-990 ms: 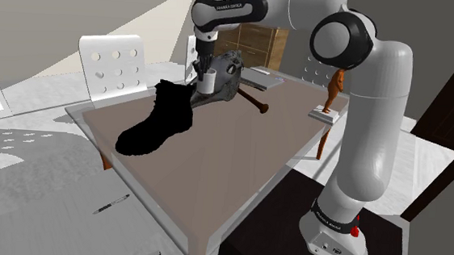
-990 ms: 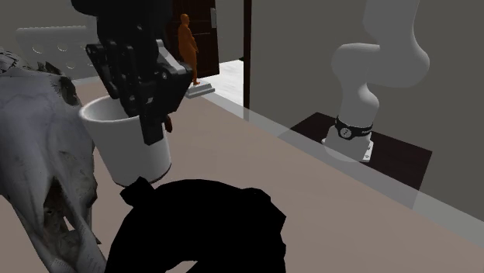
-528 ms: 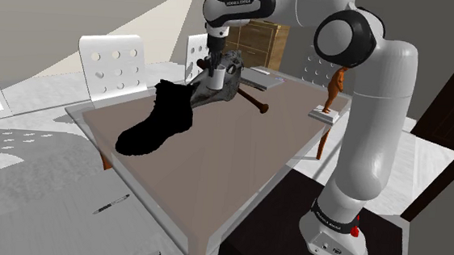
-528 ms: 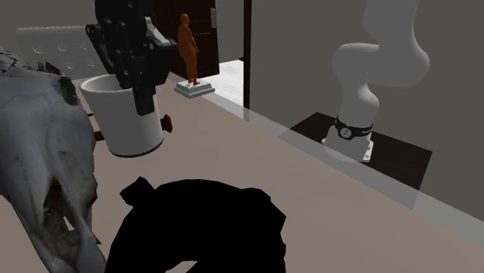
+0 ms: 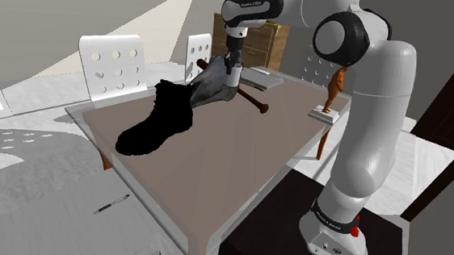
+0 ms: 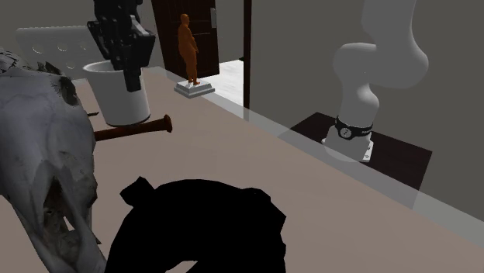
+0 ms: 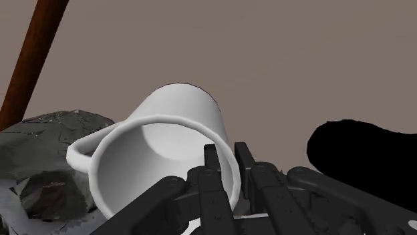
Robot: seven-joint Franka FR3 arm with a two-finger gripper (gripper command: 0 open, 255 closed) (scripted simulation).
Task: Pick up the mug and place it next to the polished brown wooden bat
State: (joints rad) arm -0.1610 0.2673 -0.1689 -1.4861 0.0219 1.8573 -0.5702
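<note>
On the brown table (image 5: 231, 163) everything I care about sits toward the far side in the shoulder view, and the white arm (image 5: 372, 115) reaches over to it from its stand. The biggest thing on the surface is a flat black boot-shaped mass (image 5: 157, 122), and just beyond it lies a grey, skull-like object (image 6: 39, 155). Past that runs the brown bat (image 6: 132, 129), lying flat with its knobbed end pointing toward the second exterior view's right. The white mug (image 6: 118, 91) hangs upright just behind the bat in that view, close above it. I cannot tell whether its base touches the table yet, though I judge it is clear of it. The gripper (image 7: 227, 167) has the mug by the rim, its fingers closed on the wall, one inside the cup and one outside, opposite the handle. As I read it, the pick is done and the carry is nearly done. What remains is to lower the mug onto bare table beside the bat, clear of the grey object, then let go and lift away.
</note>
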